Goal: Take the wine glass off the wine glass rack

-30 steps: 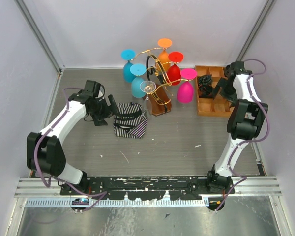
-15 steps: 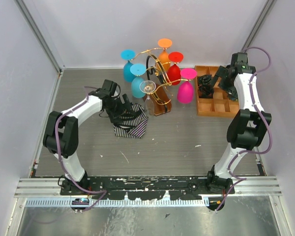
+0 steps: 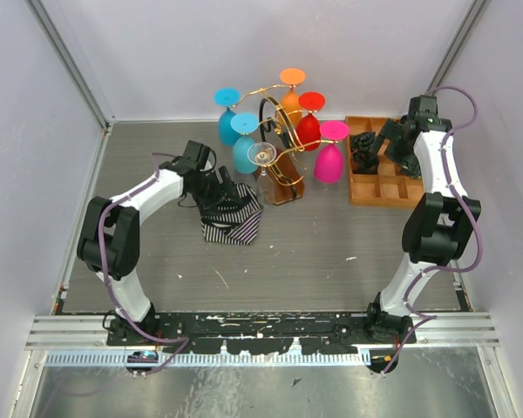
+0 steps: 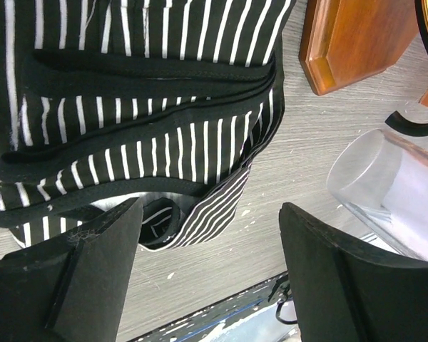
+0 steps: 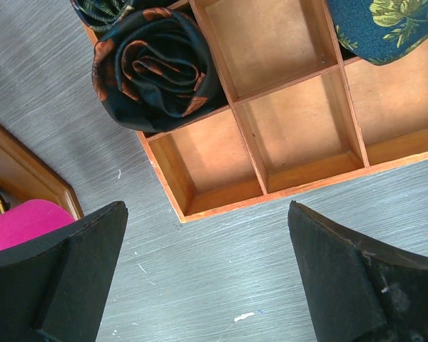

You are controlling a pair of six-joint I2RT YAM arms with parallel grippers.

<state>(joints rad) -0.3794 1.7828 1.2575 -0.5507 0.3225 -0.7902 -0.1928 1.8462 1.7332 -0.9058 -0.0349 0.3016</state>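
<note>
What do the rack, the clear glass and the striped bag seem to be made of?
Rack: thin shiny gold wire, likely metal, on a glossy brown base that looks like varnished wood.
Clear glass: see-through; glass or clear plastic, cannot tell.
Striped bag: soft matte fabric, with folds and sewn black edging.

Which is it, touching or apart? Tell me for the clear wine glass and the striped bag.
Apart. The left wrist view shows bare table between the striped bag and the clear wine glass.

Rack base (image 4: 353, 43) — smooth, glossy wood
</note>
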